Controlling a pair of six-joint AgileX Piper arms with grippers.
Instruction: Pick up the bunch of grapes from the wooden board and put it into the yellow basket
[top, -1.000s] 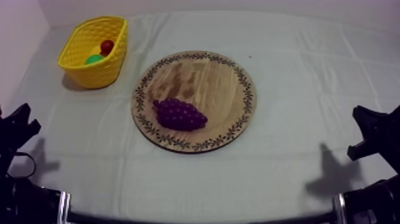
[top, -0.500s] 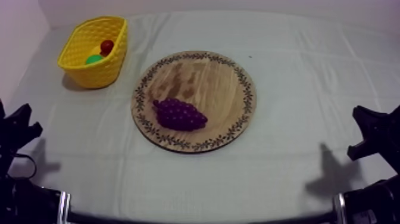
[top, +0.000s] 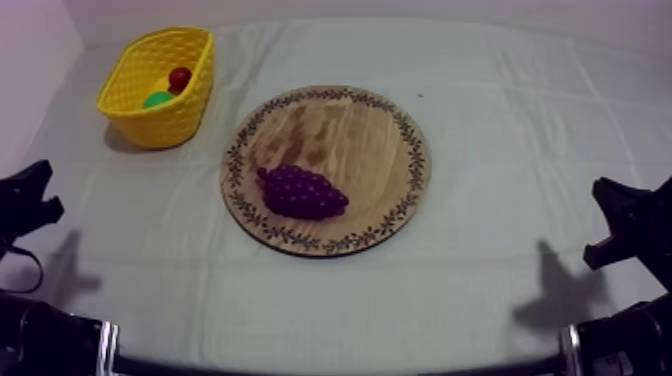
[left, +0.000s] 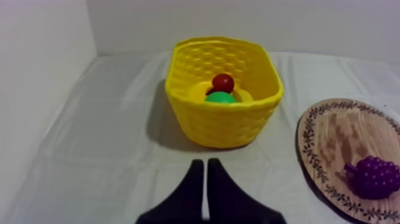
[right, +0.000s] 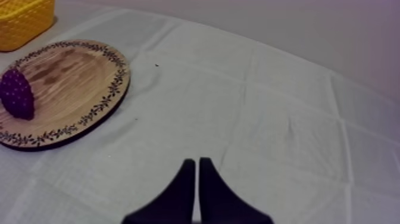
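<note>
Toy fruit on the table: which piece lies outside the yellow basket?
The purple bunch of grapes: it lies on the wooden board, while the small red fruit and a green fruit sit inside the yellow basket.

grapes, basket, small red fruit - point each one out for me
grapes (top: 303, 192): top view, middle of the bunch
basket (top: 168, 124): top view, its near outer wall
small red fruit (left: 223, 82): left wrist view, middle of the fruit

Soft, even light from above lies on the grey-white cloth, a faint shadow beside the yellow basket, darker ones near the front corners
</note>
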